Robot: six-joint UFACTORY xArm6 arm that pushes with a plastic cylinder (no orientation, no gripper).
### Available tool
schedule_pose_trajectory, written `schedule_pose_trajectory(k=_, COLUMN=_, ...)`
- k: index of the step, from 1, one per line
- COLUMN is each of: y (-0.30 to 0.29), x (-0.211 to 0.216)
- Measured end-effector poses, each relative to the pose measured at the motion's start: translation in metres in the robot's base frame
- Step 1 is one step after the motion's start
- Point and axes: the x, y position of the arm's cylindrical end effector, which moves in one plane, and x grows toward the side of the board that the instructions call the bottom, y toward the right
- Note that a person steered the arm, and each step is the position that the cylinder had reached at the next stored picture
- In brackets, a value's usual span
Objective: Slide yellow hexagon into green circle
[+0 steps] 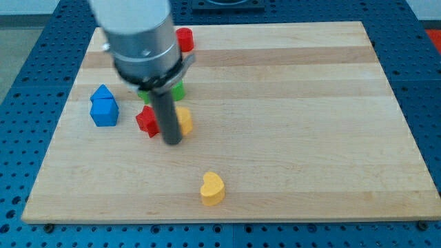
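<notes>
My tip [171, 141] rests on the board just below and left of the yellow hexagon [184, 120], which the rod partly hides. The green circle [178, 90] sits just above the hexagon, mostly hidden behind the arm's grey body; another bit of green [145, 96] shows at the rod's left. A red star [146, 120] lies right next to the rod on its left.
Two blue blocks [103, 107] stand together at the view's left. A red block [184, 39] sits at the board's top edge. A yellow heart [212, 188] lies near the bottom edge. The wooden board [310, 124] sits on a blue perforated table.
</notes>
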Motion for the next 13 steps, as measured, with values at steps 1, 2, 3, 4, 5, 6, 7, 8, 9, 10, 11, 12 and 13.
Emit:
schedule_pose_trajectory(k=1, y=0.021, x=-0.039)
schedule_pose_trajectory(k=2, y=0.022, x=-0.043)
schedule_pose_trajectory(k=3, y=0.022, x=-0.036)
schedule_pose_trajectory(k=4, y=0.025, x=-0.026)
schedule_pose_trajectory(k=5, y=0.034, x=-0.045)
schedule_pose_trajectory(k=6, y=0.042, x=-0.026)
schedule_pose_trajectory(k=7, y=0.072, x=-0.006)
schedule_pose_trajectory(k=8, y=0.072, x=-0.016)
schedule_pose_trajectory(k=9, y=0.065, x=-0.021)
schedule_pose_trajectory(k=10, y=0.052, x=-0.021)
schedule_pose_trajectory(k=11, y=0.046, x=-0.029)
schedule_pose_trajectory(k=12, y=0.046, x=-0.060)
schedule_pose_trajectory(k=13, y=0.044, x=-0.078)
